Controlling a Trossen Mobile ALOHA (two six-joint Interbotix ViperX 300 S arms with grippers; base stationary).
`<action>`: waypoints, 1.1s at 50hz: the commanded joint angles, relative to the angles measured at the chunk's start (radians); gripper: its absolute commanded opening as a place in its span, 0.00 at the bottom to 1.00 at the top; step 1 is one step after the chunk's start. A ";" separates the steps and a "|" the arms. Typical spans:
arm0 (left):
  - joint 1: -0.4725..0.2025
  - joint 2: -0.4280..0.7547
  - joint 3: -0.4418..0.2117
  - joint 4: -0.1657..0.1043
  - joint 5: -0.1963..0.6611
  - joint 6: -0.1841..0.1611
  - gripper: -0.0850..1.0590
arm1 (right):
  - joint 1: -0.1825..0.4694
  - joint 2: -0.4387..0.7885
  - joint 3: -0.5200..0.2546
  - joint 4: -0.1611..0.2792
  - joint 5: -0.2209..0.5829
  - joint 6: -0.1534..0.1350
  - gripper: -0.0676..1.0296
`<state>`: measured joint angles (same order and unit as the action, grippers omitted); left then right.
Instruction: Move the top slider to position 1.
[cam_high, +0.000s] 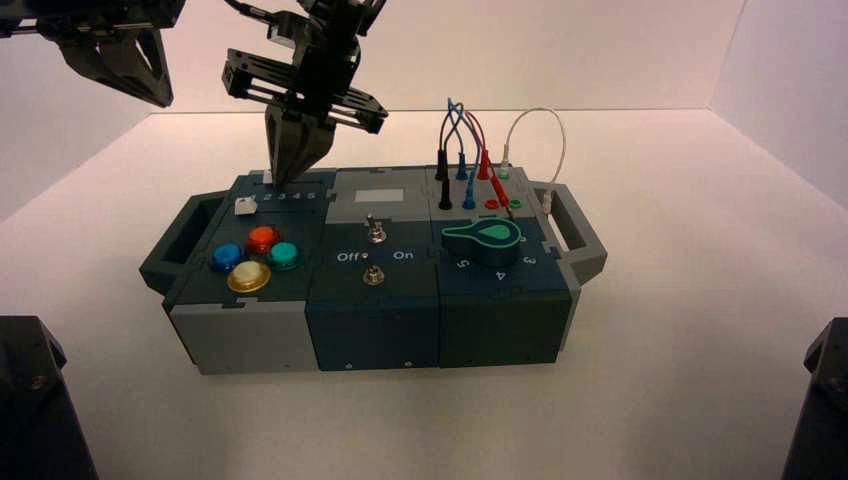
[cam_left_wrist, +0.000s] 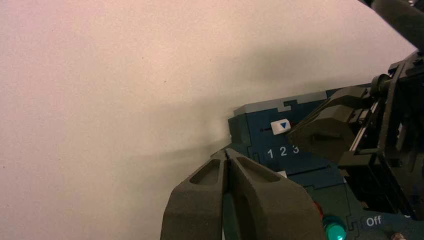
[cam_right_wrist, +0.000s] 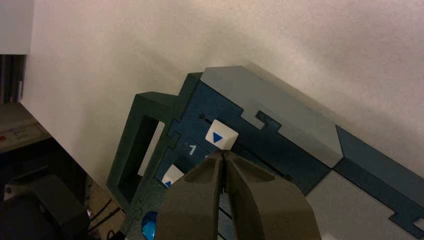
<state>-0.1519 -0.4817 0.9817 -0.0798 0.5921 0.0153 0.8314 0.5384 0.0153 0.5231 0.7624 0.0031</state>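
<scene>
A dark teal control box (cam_high: 372, 290) is seen on a white surface (cam_high: 650, 400), with its slider panel at the far left corner of the box. The right claw (cam_high: 285, 172) is held low over that panel, its fingers pressed together into a point with nothing clamped between them. In the right wrist view, the top slider (cam_right_wrist: 221, 134), a small white cube marked with a blue triangle, is shown just beyond the claw tip, sitting near the left end of its track, above the printed digit of position 2. Whether the tip is touching the cube cannot be told. The second white slider knob (cam_right_wrist: 172, 175) lies on the nearer track, close to the box's left handle.

The left claw (cam_left_wrist: 226, 161) is also closed and empty, and is held high toward the far left corner of the surface, apparently idle.

The pushing step is judged to be at or near its end. A check of alignment with the digit is called for next, with a slight sideways nudge if needed, then a lift clear.
</scene>
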 joint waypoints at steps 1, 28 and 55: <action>-0.002 -0.005 -0.032 0.003 -0.005 0.003 0.05 | -0.020 -0.011 -0.054 -0.005 0.000 -0.006 0.04; -0.003 -0.003 -0.032 0.005 -0.006 0.003 0.05 | -0.026 0.003 -0.104 -0.018 0.034 -0.008 0.04; -0.002 -0.003 -0.032 0.002 -0.006 0.002 0.05 | -0.032 -0.225 0.117 -0.069 0.011 -0.006 0.04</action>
<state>-0.1519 -0.4801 0.9817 -0.0767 0.5906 0.0138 0.8007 0.3820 0.1319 0.4541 0.7823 -0.0015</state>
